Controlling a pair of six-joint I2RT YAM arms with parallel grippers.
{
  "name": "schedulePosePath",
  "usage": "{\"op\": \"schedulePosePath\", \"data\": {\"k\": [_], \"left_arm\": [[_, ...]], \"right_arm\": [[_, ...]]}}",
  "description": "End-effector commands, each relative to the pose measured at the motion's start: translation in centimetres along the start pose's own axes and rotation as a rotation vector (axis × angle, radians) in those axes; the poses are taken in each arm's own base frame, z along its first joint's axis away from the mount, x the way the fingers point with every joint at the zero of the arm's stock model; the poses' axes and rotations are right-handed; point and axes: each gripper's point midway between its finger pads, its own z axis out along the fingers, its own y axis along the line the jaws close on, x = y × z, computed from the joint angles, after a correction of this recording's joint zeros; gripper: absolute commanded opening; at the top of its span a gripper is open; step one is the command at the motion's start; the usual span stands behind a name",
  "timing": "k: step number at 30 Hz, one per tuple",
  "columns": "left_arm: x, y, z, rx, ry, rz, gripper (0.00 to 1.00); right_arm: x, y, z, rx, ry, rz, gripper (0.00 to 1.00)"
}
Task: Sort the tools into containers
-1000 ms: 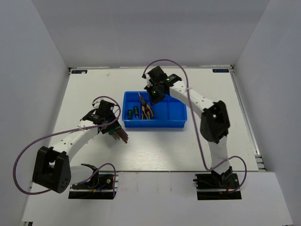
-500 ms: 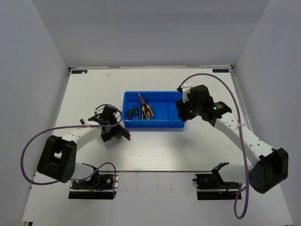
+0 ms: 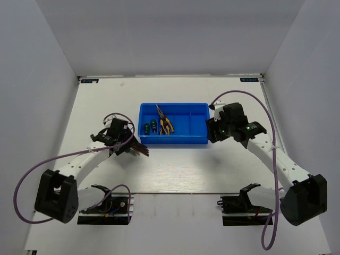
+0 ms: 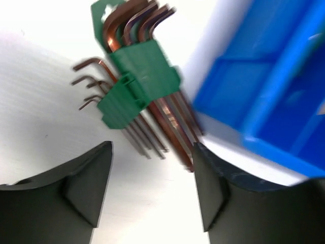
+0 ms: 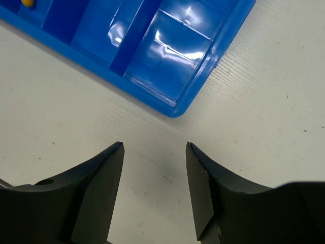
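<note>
Beside tray (image 3: 175, 141) edge, hex keys (image 4: 139, 84)

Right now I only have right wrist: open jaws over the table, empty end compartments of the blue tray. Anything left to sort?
Observer: Yes. The hex key set lies on the table, just outside the near-left corner of the tray.
Operator: Left arm on it?
Observer: Left gripper is open just short of it, with nothing between its jaws.
Operator: What's in the tray?
Observer: Two green screwdrivers and the yellow-handled pliers, all in its left half.
</note>
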Motion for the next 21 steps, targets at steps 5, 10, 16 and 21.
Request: {"op": "schedulePosePath", "data": {"k": [5, 10, 16, 21], "left_arm": [[-1.4, -0.2, 0.1, -0.032, -0.052, -0.087, 0.87], [-1.4, 0.0, 0.9, -0.089, -0.025, -0.128, 0.95], [-3.9, -0.7, 0.4, -0.091, -0.072, -0.201, 0.98], [-5.6, -0.7, 0.3, -0.126, -0.064, -0.257, 1.00]], "right_arm": [[-1.4, -0.1, -0.6, -0.025, -0.072, 0.033, 0.58], [-1.2, -0.6, -0.7, -0.020, -0.080, 0.056, 0.58], [-1.1, -0.9, -0.8, -0.027, -0.079, 0.077, 0.58], [-1.1, -1.2, -1.1, -0.024, -0.088, 0.088, 0.58]]}}
